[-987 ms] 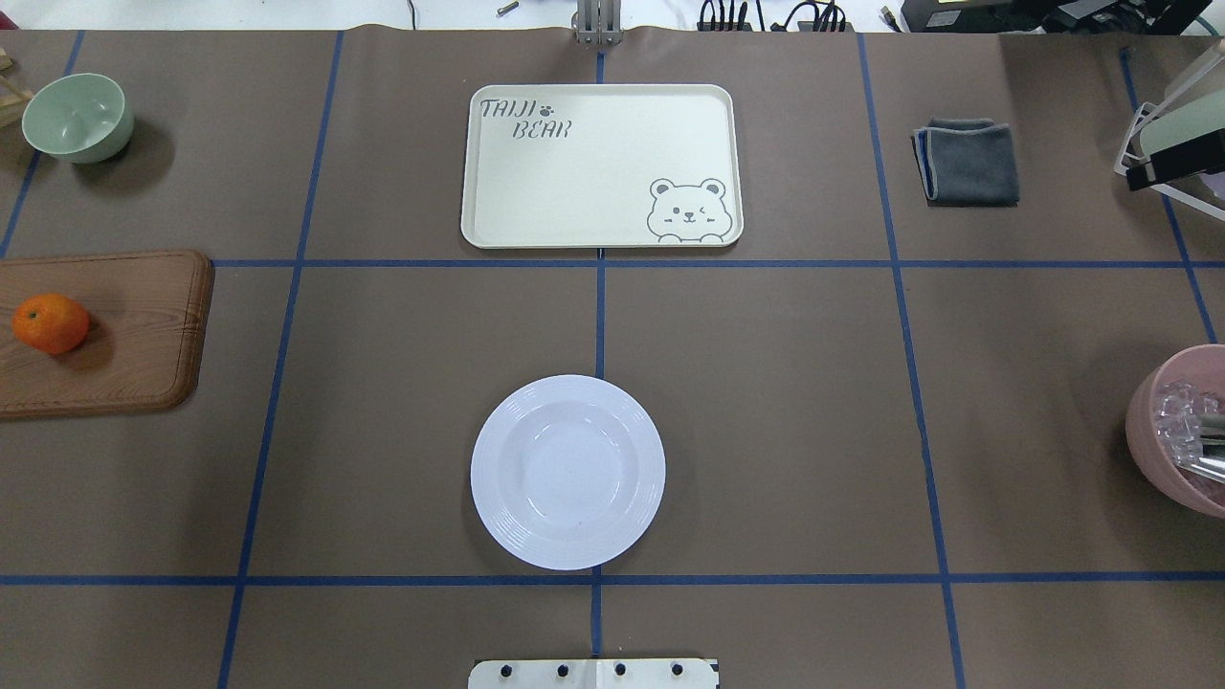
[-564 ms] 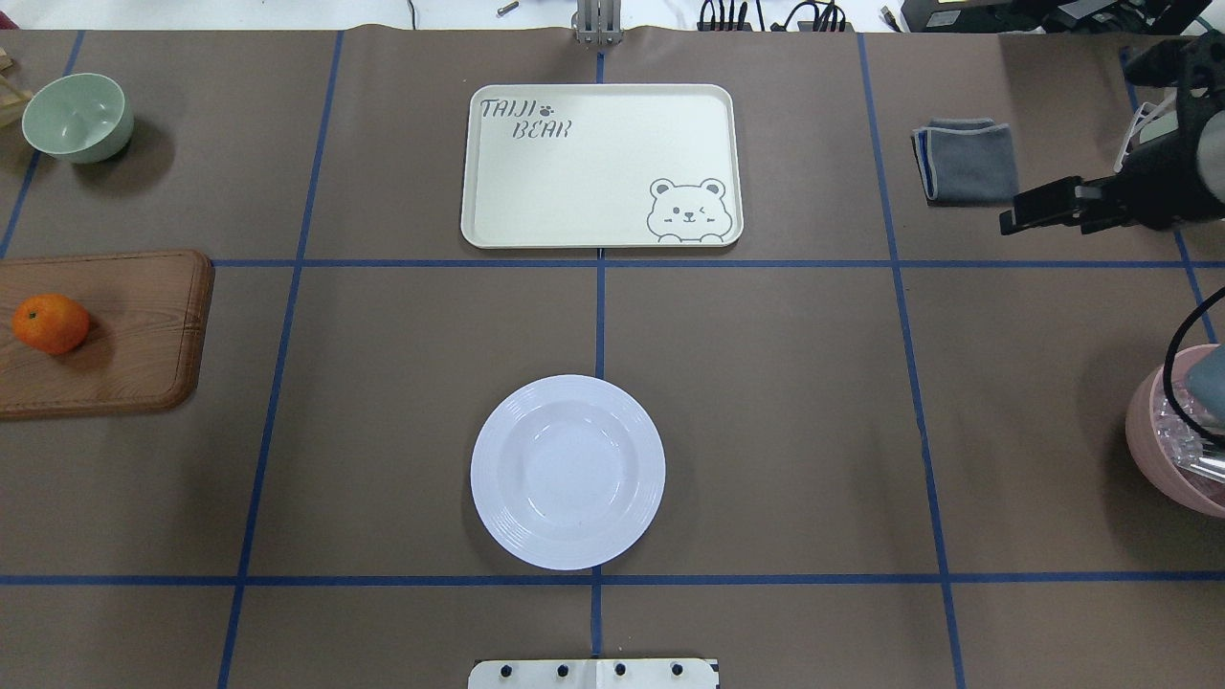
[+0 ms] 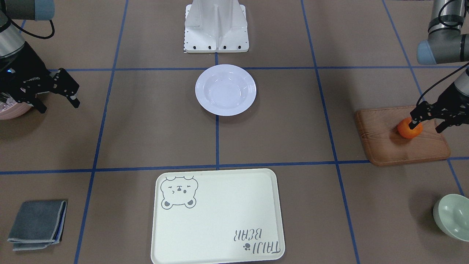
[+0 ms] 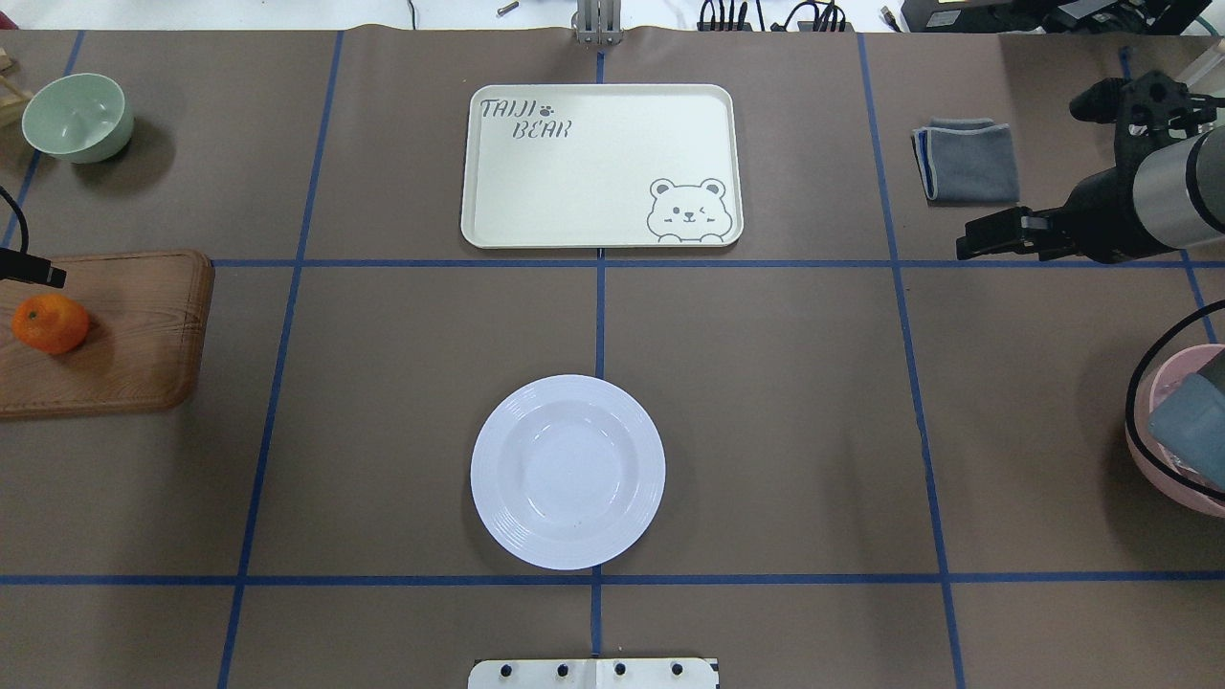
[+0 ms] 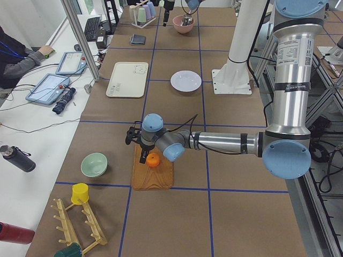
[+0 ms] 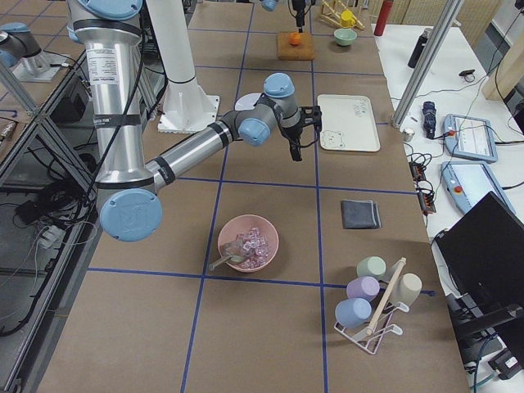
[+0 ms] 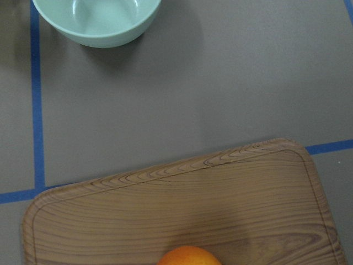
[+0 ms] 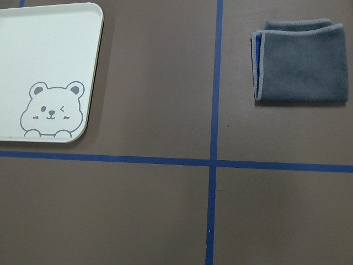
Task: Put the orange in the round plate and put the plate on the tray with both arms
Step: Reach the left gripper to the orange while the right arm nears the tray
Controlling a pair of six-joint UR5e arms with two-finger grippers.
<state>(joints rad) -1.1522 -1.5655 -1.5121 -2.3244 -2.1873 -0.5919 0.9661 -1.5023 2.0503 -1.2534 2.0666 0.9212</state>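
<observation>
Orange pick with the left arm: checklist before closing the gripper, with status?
1. Left gripper open: ok.
2. Orange lying loose on wooden board: ok.
3. Orange centred between the fingers: cannot tell; the front-facing view shows one finger overlapping it.
4. Round plate empty: ok.
5. Tray empty: ok.
6. Right gripper open, away from the plate: ok.

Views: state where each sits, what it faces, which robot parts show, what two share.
Front-facing: across the table, facing the base; left gripper, right gripper show.
Overhead: above the table, looking down; right arm shows.
Exterior left: table's left end; left arm near.
Exterior right: right end; right arm near.
Left wrist: above orange; no fingers.
Right wrist: above bare table; no fingers.
First two share the round plate.
</observation>
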